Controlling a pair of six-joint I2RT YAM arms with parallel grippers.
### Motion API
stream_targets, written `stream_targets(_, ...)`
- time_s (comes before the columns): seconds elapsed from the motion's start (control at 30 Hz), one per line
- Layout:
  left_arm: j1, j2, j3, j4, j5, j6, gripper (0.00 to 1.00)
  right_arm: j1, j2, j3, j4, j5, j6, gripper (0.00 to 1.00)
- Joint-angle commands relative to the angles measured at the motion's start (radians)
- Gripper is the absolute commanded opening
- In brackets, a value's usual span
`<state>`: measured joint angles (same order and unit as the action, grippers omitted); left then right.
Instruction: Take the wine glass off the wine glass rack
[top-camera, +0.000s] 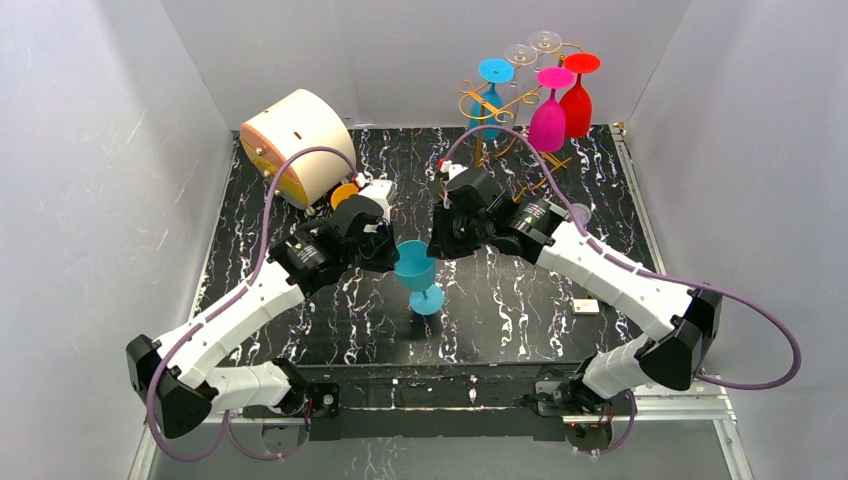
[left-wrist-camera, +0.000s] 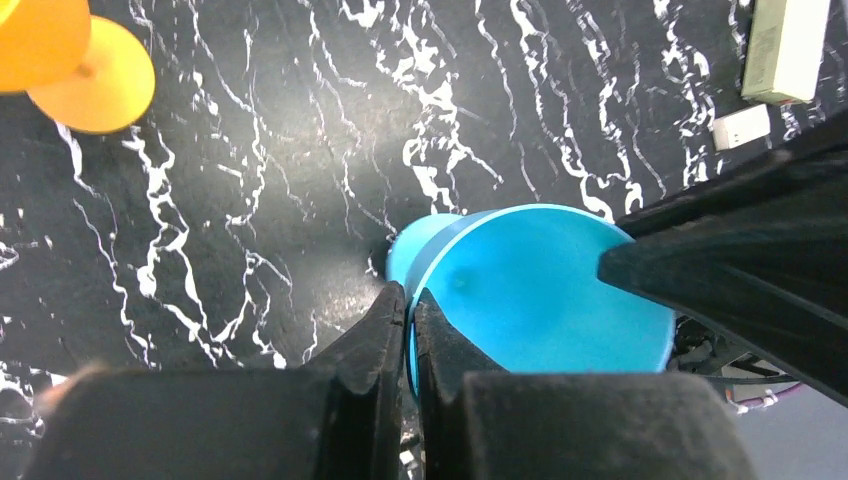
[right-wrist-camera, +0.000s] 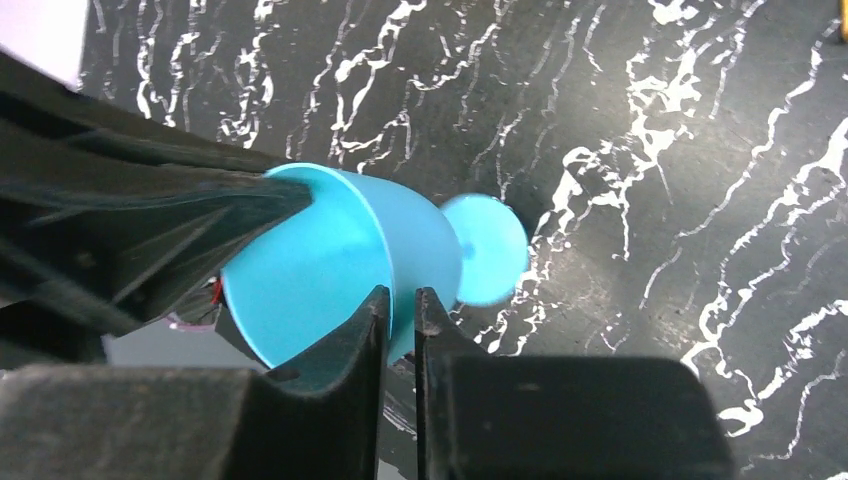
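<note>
A teal wine glass (top-camera: 415, 268) hangs tilted over the middle of the table, held between both arms. My left gripper (top-camera: 392, 258) is shut on its rim, one finger inside the bowl and one outside, as the left wrist view shows at the gripper (left-wrist-camera: 411, 297) and wine glass (left-wrist-camera: 540, 290). My right gripper (top-camera: 435, 248) pinches the opposite side of the rim; its wrist view shows the gripper (right-wrist-camera: 402, 295) astride the wall of the wine glass (right-wrist-camera: 330, 260), foot pointing away. The gold wine glass rack (top-camera: 515, 103) stands at the back.
Blue (top-camera: 487, 100), magenta (top-camera: 548, 120) and red (top-camera: 577, 100) glasses hang upside down on the rack, with clear ones behind. A cream drum-shaped object (top-camera: 295, 140) sits at the back left, an orange glass (top-camera: 345, 195) next to it. A small white block (top-camera: 586, 306) lies to the right.
</note>
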<state>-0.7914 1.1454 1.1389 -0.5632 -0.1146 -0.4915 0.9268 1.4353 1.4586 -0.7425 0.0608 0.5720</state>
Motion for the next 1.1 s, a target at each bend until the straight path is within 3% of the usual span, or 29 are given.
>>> stream_targets(0.0,-0.005,-0.003,0.029,-0.069,-0.033,0.007,0.0,-0.008,-0.058,0.029,0.09,-0.112,0.018,0.23)
stream_targets(0.3,-0.004,0.021,0.071,-0.07,-0.126,0.035,0.0,-0.009,-0.203,-0.042,0.133,-0.068,0.062,0.55)
stream_targets(0.5,-0.005,0.126,0.165,-0.06,-0.199,0.046,0.0,-0.009,-0.355,-0.186,0.164,0.111,0.112,0.71)
stream_targets(0.6,-0.001,0.218,0.25,-0.064,-0.301,0.029,0.0,-0.009,-0.442,-0.26,0.16,0.218,0.166,0.78)
stream_targets(0.7,0.034,0.295,0.306,-0.074,-0.351,0.063,0.0,-0.008,-0.511,-0.292,0.14,0.301,0.234,0.82)
stream_targets(0.93,0.182,0.414,0.394,-0.039,-0.261,0.067,0.0,-0.008,-0.612,-0.37,0.117,0.405,0.243,0.86)
stream_targets(1.07,0.195,0.54,0.562,-0.068,-0.258,0.081,0.0,-0.009,-0.626,-0.394,0.12,0.402,0.237,0.88)
